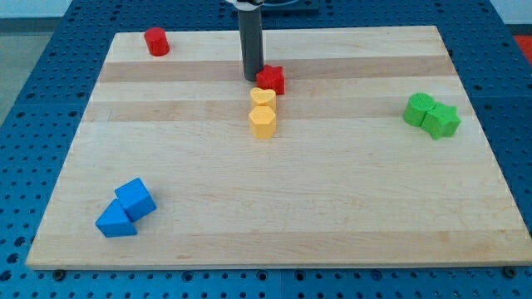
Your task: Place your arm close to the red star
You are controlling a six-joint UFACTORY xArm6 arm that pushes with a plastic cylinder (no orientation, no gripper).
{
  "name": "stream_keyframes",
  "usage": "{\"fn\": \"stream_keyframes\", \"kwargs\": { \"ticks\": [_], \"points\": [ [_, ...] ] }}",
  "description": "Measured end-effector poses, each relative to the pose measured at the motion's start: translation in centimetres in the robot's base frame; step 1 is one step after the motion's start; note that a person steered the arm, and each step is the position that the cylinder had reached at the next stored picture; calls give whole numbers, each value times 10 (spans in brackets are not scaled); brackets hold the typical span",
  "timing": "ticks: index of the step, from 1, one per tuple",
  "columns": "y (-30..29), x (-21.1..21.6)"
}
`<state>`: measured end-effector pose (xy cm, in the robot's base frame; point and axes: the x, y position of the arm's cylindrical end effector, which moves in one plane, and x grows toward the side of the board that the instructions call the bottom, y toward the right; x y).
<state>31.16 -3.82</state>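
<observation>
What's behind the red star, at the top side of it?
Just behind the red star, toward the view's top and slightly left, stands my tip, right beside it. Past that is bare wooden board. Whether the tip touches the star cannot be told.

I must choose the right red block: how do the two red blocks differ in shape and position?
The red star has points, while the red cylinder looks round. The red star lies near the board's middle top, beside my tip and just above the yellow blocks; the red cylinder sits alone at the view's top left. Both are red and similar in size.
</observation>
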Motion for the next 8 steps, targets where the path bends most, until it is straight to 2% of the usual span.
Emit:
{"fn": "stream_keyframes", "kwargs": {
  "ticks": [2,3,4,6,8],
  "points": [
    [0,-10],
    [1,-32],
    [25,-44],
    [92,-29],
    [92,8]
  ]
}}
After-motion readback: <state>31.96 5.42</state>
